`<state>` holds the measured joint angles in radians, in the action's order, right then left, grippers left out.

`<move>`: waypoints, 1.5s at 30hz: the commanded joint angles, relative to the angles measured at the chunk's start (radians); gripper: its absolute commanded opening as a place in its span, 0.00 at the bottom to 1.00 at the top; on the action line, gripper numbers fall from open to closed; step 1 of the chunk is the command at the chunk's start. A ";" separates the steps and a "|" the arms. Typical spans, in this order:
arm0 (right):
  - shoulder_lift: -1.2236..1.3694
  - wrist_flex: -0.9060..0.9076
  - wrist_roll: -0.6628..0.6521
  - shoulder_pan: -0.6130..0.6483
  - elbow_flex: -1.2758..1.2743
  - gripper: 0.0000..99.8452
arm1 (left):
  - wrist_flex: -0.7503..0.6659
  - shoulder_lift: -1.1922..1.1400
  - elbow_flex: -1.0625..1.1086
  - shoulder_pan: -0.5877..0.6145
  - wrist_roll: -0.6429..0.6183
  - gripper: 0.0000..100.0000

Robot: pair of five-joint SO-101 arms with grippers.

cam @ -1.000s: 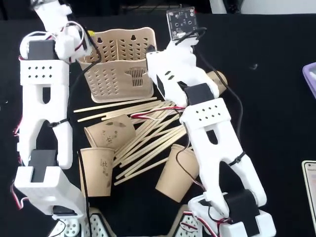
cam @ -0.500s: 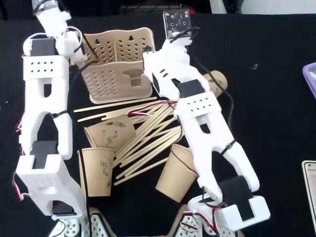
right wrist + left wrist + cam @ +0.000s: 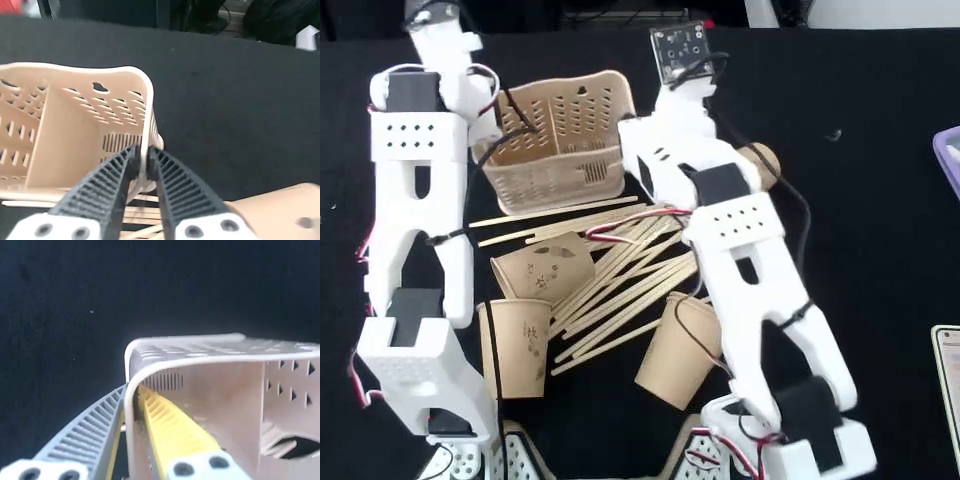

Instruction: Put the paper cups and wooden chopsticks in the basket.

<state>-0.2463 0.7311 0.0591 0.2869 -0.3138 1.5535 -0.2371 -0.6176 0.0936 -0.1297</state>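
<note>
Now left gripper [image 3: 132, 389] and right gripper [image 3: 143, 150], jaws clamped on 2 opposite walls of the basket [image 3: 552, 176].

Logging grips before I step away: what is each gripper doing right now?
Left gripper: shut on the basket wall.
Right gripper: shut on the basket rim.

Pinching the basket's [image 3: 65, 125] corner wall between the right gripper's [image 3: 142, 152] ribbed fingers [image 3: 107, 185]; chopsticks [image 3: 142, 216] just beside the basket, paper cup [image 3: 280, 215] near.
</note>
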 commanded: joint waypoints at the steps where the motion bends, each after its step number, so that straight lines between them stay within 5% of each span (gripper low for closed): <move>1: -0.097 0.074 -0.066 -0.040 0.010 0.01 | 0.060 0.009 -0.030 -0.038 0.023 0.03; 10: -0.209 0.060 -0.101 -0.051 -0.058 0.01 | 0.124 -0.005 -0.082 -0.035 0.023 0.03; 34: -0.208 -0.354 -0.196 -0.140 -0.260 0.01 | 0.063 -0.265 -0.354 -0.031 0.015 0.11; 45: -0.208 -0.356 -0.195 -0.138 -0.274 0.05 | 0.055 -0.275 -0.444 -0.030 -0.040 0.11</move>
<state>-0.4273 0.3997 -0.1266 0.1841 -0.5976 1.6226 -0.5240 -0.9935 0.0583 -0.1588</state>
